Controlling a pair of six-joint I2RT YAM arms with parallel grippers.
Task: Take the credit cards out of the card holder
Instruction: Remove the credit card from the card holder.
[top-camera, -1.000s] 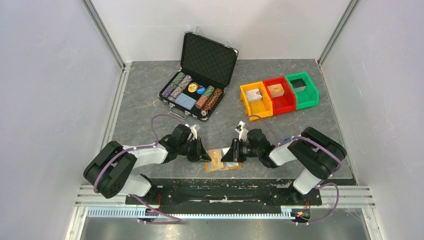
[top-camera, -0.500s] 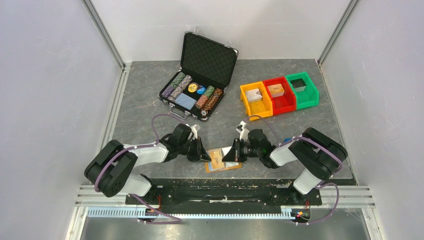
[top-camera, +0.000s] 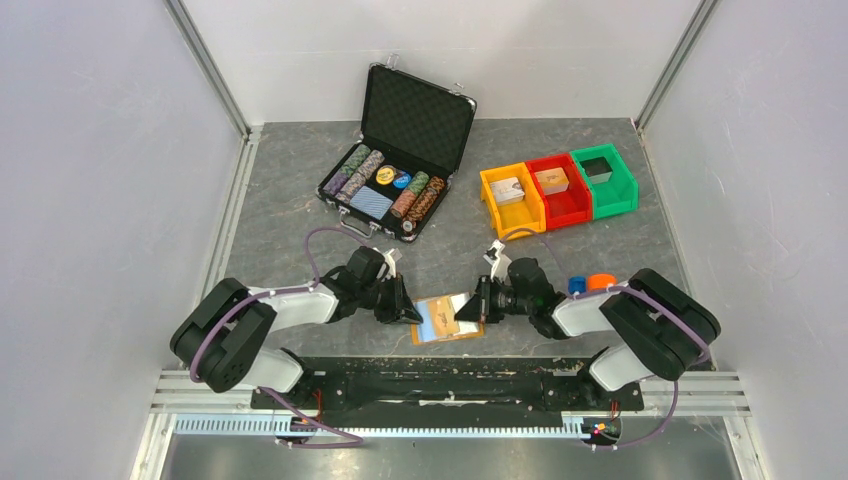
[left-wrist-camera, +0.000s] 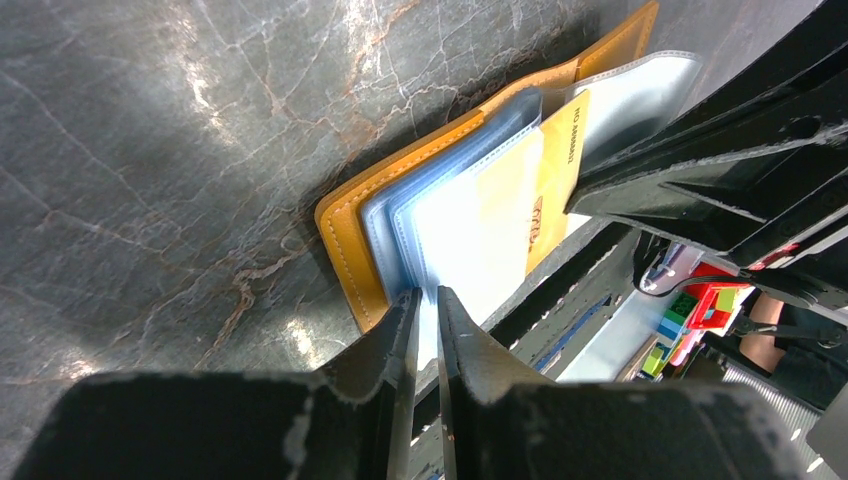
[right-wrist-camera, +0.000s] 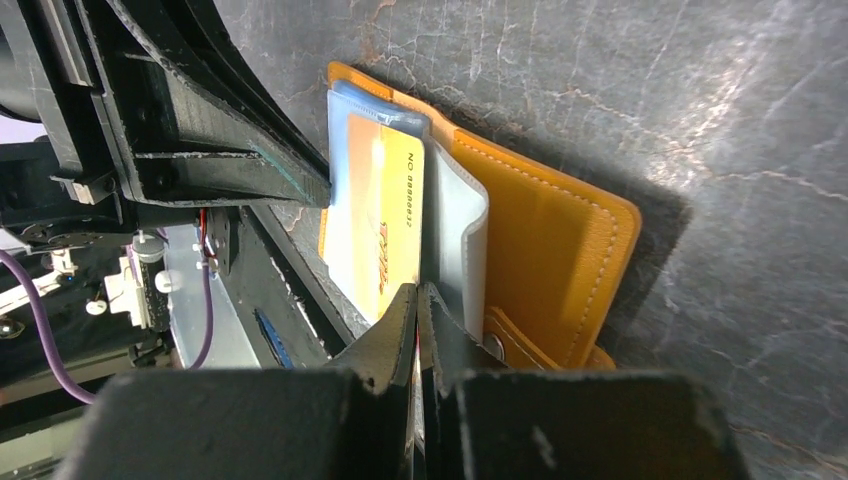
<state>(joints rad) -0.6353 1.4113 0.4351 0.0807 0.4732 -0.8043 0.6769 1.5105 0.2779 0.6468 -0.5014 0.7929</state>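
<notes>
The orange card holder (top-camera: 452, 337) lies open at the table's near edge, between my two grippers. It also shows in the left wrist view (left-wrist-camera: 350, 240) and the right wrist view (right-wrist-camera: 545, 260). My left gripper (top-camera: 411, 313) (left-wrist-camera: 427, 300) is shut on the edge of its clear plastic sleeves (left-wrist-camera: 450, 215). My right gripper (top-camera: 469, 311) (right-wrist-camera: 417, 296) is shut on the edge of a pale beige printed credit card (right-wrist-camera: 385, 215) (left-wrist-camera: 548, 185), which sticks partly out of a sleeve. The sleeves look light blue; I cannot tell whether the blue card is inside.
An open black chip case (top-camera: 400, 160) with poker chips stands at the back. Orange (top-camera: 511, 199), red (top-camera: 557, 188) and green (top-camera: 604, 179) bins stand at the back right. Small blue (top-camera: 576, 284) and orange (top-camera: 600, 281) round things lie by my right arm.
My right gripper has moved right with the beige card, drawing it further out of the sleeve. My left gripper has stayed put on the holder. The blue and orange round things have come into view.
</notes>
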